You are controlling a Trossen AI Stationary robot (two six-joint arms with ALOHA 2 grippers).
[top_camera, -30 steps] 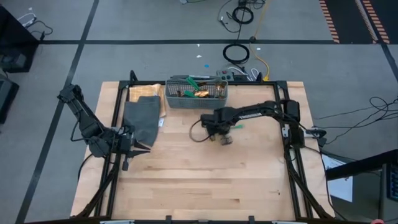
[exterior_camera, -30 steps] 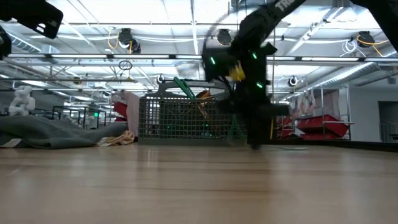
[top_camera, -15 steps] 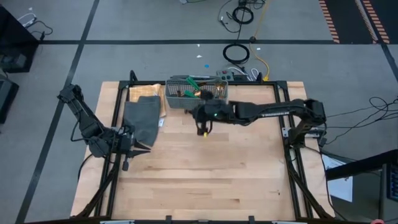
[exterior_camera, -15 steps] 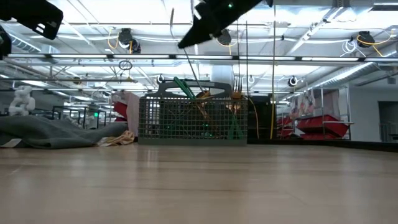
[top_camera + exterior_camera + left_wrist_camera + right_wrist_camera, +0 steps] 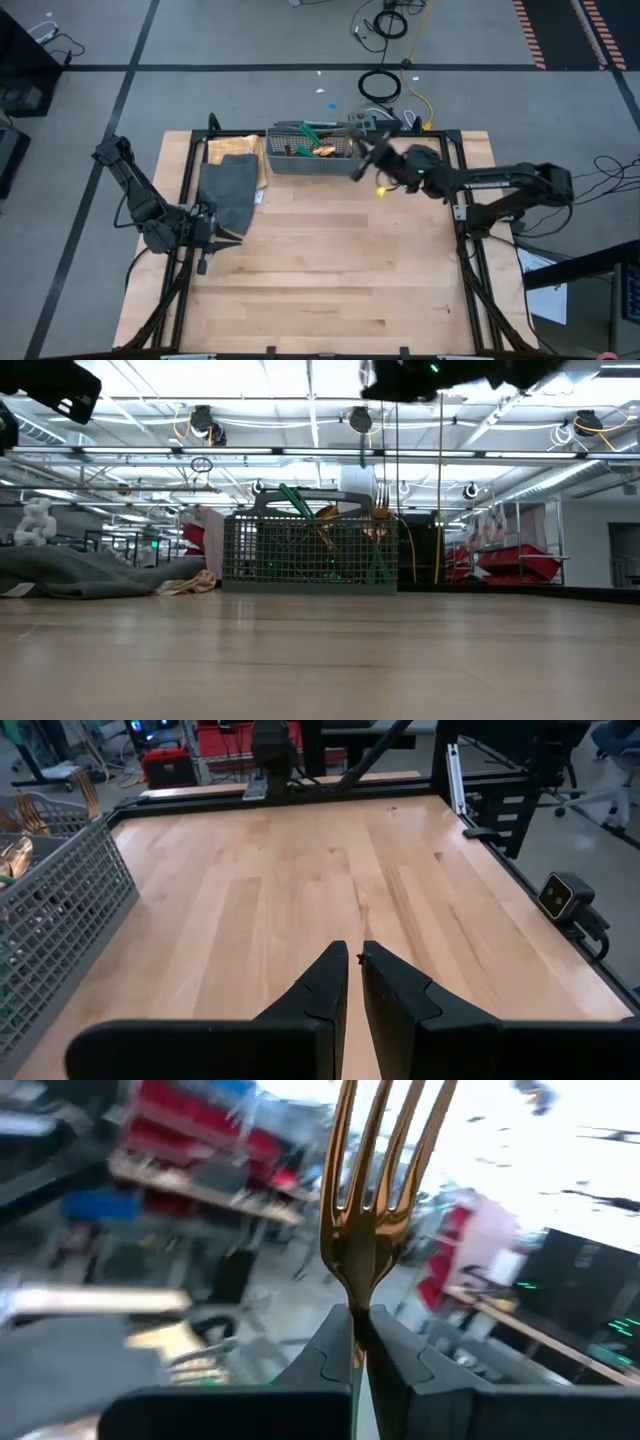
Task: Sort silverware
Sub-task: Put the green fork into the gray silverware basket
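Right gripper raised above the counter, near the right end of the grey mesh basket. Fingers clamped tight on a gold fork, tines pointing away from the wrist; neck of the fork pinched between the two finger tips. In the low view, only the dark underside of the right arm at the top edge, well above the basket.

Remaining silverware lying in the basket: gold heads and green handles mixed together, exact count not readable. In the low view several pieces standing tilted above the basket rim, one green handle leaning to the left.

Basket on the far edge of the counter, centre-left. Grey folded cloth on the counter to the left of the basket, just beside it.

Left gripper parked at the left edge of the counter, near the cloth's near end. Left fingers narrow, a thin gap between the tips, nothing between them. From the left wrist view, basket wall at one side, bare wood ahead.
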